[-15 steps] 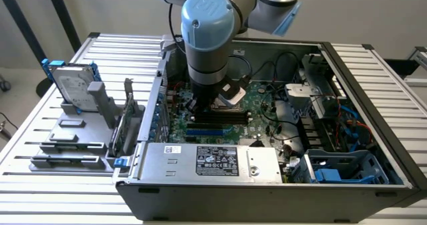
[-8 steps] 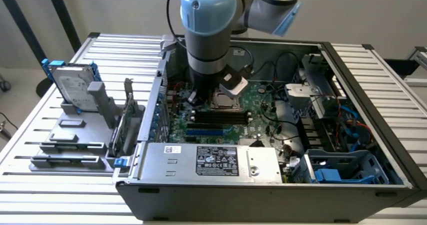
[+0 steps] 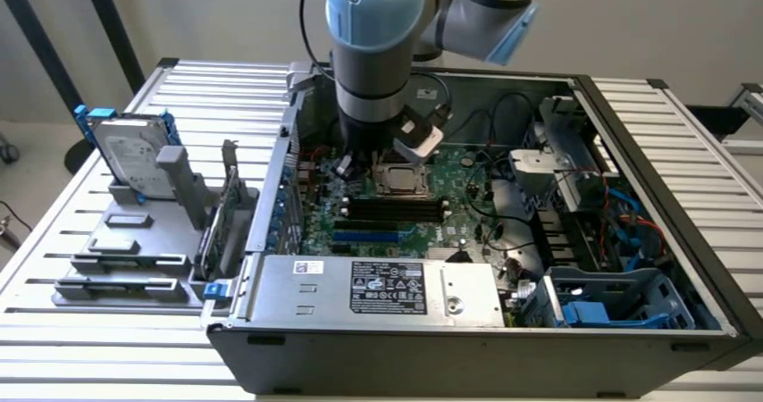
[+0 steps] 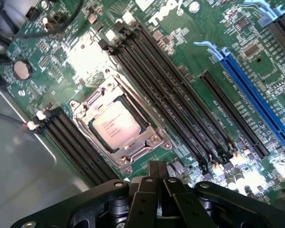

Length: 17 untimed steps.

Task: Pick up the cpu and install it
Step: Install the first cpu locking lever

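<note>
Hovering: gripper [image 4: 157, 167] jaws closed (empty) | cpu [image 4: 116, 126] seated in socket frame [image 4: 154, 140]

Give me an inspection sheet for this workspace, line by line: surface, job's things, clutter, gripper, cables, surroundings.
Surface: slatted metal table carrying an open PC case.
Job's things: cpu lies seated in the socket frame on the motherboard.
Clutter: hard drive upright in a grey rack at the exterior view's left.
Gripper: gripper shut, empty, just beside the socket.
Cables: black leads looped inside the case; blue ones by the drive bays.
Surroundings: pale wall behind.
</note>
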Each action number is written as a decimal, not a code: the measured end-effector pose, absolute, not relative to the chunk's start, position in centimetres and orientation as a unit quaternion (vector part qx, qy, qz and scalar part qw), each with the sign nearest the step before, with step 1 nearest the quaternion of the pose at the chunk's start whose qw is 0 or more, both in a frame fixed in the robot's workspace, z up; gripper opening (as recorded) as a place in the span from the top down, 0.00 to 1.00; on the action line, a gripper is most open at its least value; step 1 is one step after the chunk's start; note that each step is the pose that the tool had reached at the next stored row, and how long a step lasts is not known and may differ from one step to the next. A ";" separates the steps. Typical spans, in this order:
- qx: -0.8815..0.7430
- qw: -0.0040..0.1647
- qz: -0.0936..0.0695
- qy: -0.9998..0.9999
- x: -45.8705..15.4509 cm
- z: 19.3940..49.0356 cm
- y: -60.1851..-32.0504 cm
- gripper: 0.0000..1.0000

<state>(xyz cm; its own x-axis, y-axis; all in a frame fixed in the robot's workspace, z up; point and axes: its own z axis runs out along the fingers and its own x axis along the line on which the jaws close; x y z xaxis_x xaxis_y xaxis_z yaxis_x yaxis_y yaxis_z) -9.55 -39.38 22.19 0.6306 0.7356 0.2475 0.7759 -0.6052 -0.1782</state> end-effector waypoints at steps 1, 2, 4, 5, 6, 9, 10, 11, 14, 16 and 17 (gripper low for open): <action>-0.890 0.136 -0.074 -0.429 -9.5 22.2 -39.3 0.89; -0.887 0.136 -0.073 -0.435 -9.5 22.2 -39.3 0.89; -0.881 0.137 -0.071 -0.447 -9.6 22.3 -39.2 0.89; -0.878 0.138 -0.070 -0.454 -9.6 22.3 -39.1 0.89; -0.874 0.138 -0.069 -0.461 -9.5 22.3 -39.1 0.89; -0.863 0.140 -0.065 -0.481 -9.6 22.5 -39.0 0.89; -0.860 0.140 -0.064 -0.487 -9.6 22.5 -39.0 0.89; -0.856 0.140 -0.063 -0.493 -9.6 22.6 -38.9 0.89; -0.846 0.141 -0.060 -0.510 -9.5 22.6 -38.8 0.89; -0.840 0.142 -0.058 -0.521 -9.6 22.6 -38.8 0.89; -0.836 0.141 -0.058 -0.526 -9.5 22.6 -38.8 0.89</action>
<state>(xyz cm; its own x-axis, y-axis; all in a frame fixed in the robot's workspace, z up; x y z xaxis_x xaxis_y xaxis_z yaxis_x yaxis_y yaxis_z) -9.55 -38.76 22.63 0.4391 0.8642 0.2457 0.8969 -0.4059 -0.1754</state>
